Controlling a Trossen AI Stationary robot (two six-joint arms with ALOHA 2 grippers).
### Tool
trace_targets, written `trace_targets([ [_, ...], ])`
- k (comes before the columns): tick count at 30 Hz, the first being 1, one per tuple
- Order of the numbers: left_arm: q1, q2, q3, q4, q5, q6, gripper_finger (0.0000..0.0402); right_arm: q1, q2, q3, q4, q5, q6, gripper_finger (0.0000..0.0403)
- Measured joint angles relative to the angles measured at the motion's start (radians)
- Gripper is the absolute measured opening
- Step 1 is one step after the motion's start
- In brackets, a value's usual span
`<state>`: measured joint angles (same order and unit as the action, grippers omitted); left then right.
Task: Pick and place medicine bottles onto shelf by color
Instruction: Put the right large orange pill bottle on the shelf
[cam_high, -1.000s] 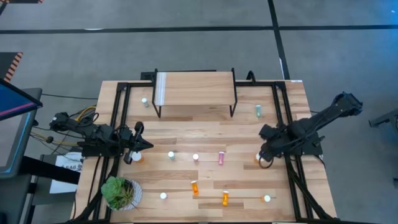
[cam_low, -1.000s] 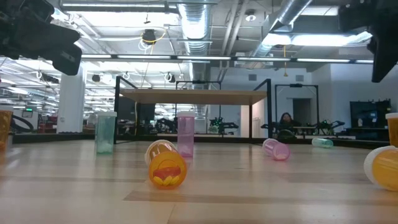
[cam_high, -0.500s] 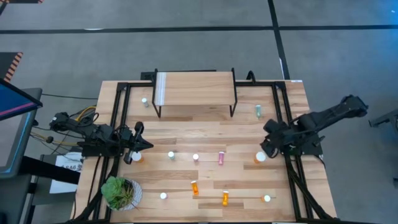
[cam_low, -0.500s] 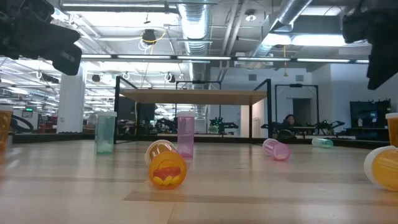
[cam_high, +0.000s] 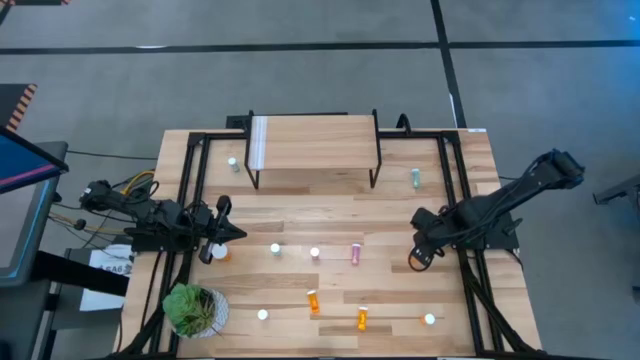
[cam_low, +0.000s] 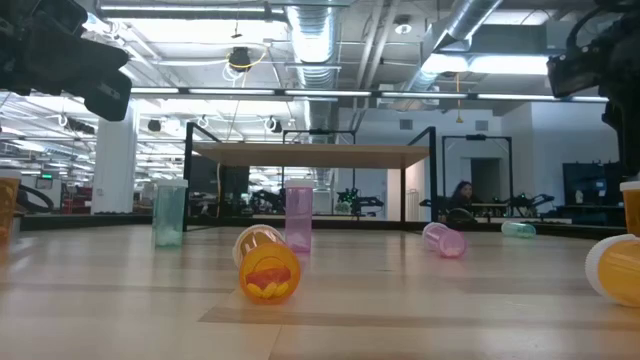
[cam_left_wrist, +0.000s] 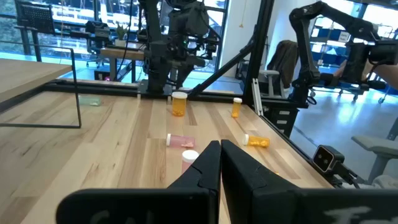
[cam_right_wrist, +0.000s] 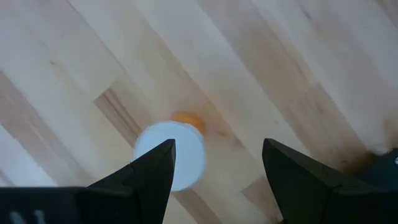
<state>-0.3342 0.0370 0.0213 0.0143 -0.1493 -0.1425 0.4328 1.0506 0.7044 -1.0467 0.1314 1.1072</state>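
While its fingers stand wide apart, the right end effector (cam_right_wrist: 217, 165) hangs directly above an upright orange pill bottle with a white cap (cam_right_wrist: 170, 154), not touching it, on the light wooden worktop (cam_high: 330, 215). Left end effector (cam_left_wrist: 220, 163) waits clenched, empty.

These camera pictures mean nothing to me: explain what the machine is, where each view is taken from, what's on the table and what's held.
Two robot arms work at a wooden table. One camera looks down from above, one sits at tabletop height, and one rides on each wrist. Small orange, green and pink medicine bottles lie scattered, to be sorted onto the shelf. A potted plant stands in a corner. The right gripper hangs open, pointing down over an upright orange bottle with a white cap, holding nothing. The left gripper waits shut and empty at the table's left edge.
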Motion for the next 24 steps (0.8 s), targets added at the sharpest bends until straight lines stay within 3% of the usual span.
trace_targets([
  [8,0.0,0.0,0.0,0.0,0.0,0.0,0.0,0.004,0.043,0.0,0.061,-0.026,-0.032,0.0265],
  [24,0.0,0.0,0.0,0.0,0.0,0.0,0.0,0.116,0.071,-0.014,0.108,-0.017,0.009,0.0265],
])
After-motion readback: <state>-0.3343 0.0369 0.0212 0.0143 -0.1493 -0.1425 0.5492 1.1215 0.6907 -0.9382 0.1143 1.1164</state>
